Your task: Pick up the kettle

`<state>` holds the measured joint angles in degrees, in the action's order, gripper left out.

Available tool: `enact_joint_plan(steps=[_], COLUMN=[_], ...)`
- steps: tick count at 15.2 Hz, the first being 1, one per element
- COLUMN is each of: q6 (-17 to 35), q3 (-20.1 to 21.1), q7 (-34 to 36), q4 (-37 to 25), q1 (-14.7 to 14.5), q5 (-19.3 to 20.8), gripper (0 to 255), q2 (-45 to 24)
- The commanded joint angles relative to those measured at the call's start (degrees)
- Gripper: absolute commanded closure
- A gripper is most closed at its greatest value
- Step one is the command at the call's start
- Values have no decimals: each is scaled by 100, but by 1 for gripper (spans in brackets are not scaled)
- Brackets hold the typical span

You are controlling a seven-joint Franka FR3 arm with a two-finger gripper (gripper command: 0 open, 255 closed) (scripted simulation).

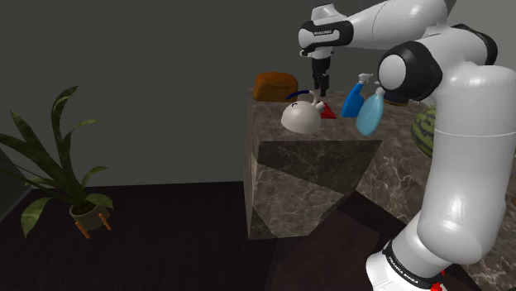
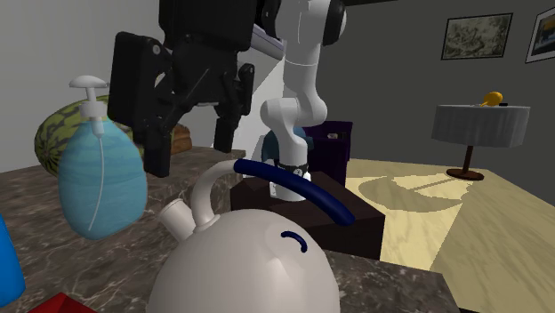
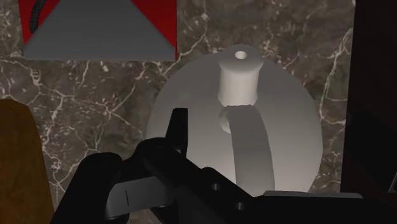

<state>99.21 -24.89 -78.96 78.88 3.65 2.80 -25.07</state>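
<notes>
Shoulder view: one white kettle seen on marble counter, near its corner, directly under gripper. Beside kettle, two blue bottles counted: one spray bottle, one pump bottle. One brown loaf noted behind kettle.
Second exterior view: fingers seen spread apart just above kettle's blue handle, nothing clasped.
Wrist view: kettle's spout seen beyond gripper.

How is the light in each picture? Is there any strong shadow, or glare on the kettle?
Shoulder view: dim room, a slanted shadow edge crosses the counter. Second exterior view: brighter, a soft shadow lies on the pale floor by the round table; no glare on the kettle. Wrist view: kettle softly lit, its handle darker.
</notes>
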Motion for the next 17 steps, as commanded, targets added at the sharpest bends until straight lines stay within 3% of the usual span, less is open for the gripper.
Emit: enact_joint_plan(steps=[1,8,9,17], q6=[78,484,474,473], q3=[22,38,40,41], q7=[-87,-30,-27,-27], q4=[-32,349,328,324], q1=[34,13,13,14], q5=[-20,-25,-29,-30], gripper=[0,0,255,255], q2=[-101,-135,-148,-151])
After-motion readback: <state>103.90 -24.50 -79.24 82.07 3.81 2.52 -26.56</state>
